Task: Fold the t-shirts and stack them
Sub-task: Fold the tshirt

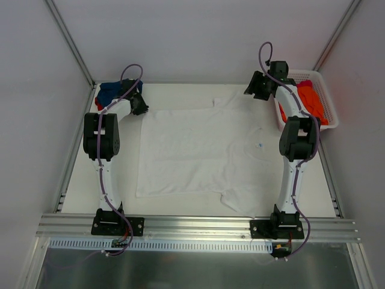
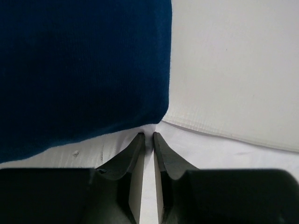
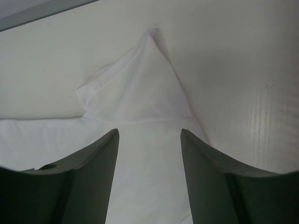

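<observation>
A large white t-shirt (image 1: pixel 192 150) lies spread flat in the middle of the table. My left gripper (image 1: pixel 139 108) is at its far left corner, jaws narrowed to a thin slit (image 2: pixel 148 135) with the white corner (image 2: pixel 233 70) at the tips. A blue t-shirt (image 1: pixel 110 90) lies bunched just beyond it, filling the upper left of the left wrist view (image 2: pixel 79 65). A bit of red cloth (image 1: pixel 98 105) peeks out beside it. My right gripper (image 1: pixel 257 90) stands open (image 3: pixel 149 133) over the shirt's far right sleeve (image 3: pixel 140 88). An orange t-shirt (image 1: pixel 313 102) lies in the basket.
A white lattice basket (image 1: pixel 329 105) stands at the far right, beside the right arm's elbow. Metal frame posts rise at both back corners, and an aluminium rail runs along the near edge (image 1: pixel 198 226).
</observation>
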